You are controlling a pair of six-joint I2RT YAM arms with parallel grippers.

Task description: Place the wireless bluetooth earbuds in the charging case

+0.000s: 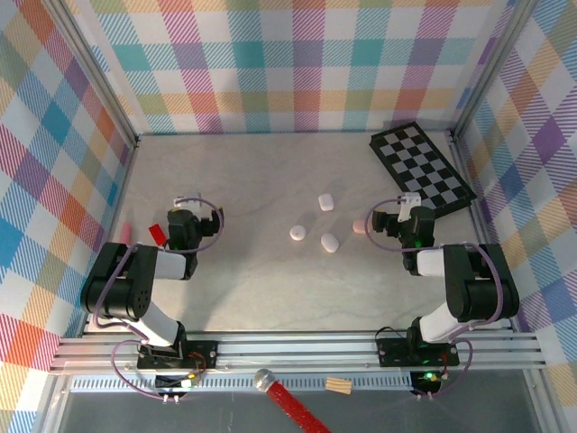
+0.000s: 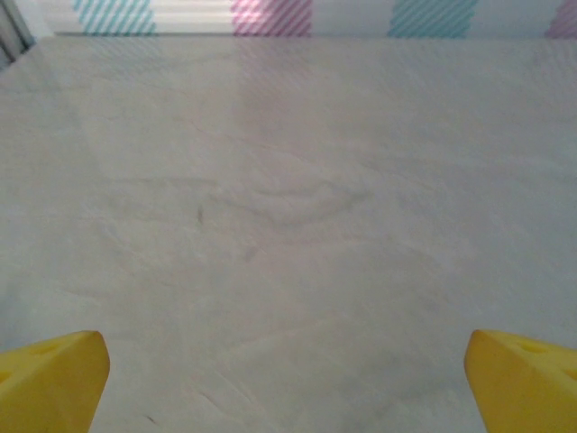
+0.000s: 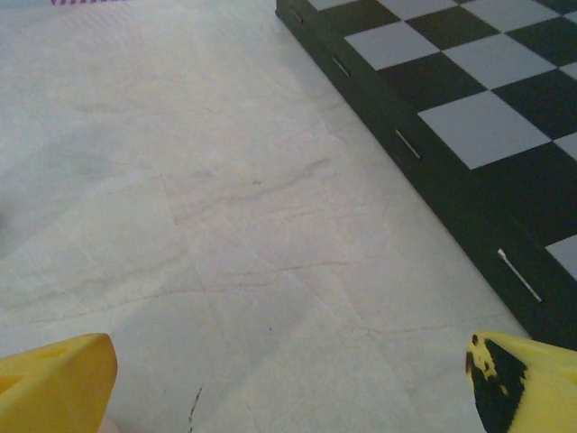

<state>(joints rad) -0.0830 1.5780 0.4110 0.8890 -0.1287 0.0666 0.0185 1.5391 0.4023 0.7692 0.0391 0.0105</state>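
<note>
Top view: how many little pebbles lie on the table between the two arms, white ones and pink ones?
White pebbles: 3
Pink pebble: 1
Total: 4

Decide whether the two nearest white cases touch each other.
Apart. The top view shows bare table between the left case and the right case.

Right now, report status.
Left claw open, right claw open, both empty. Three white cases, one pink case, at centre. Chessboard far right, off the path.
</note>
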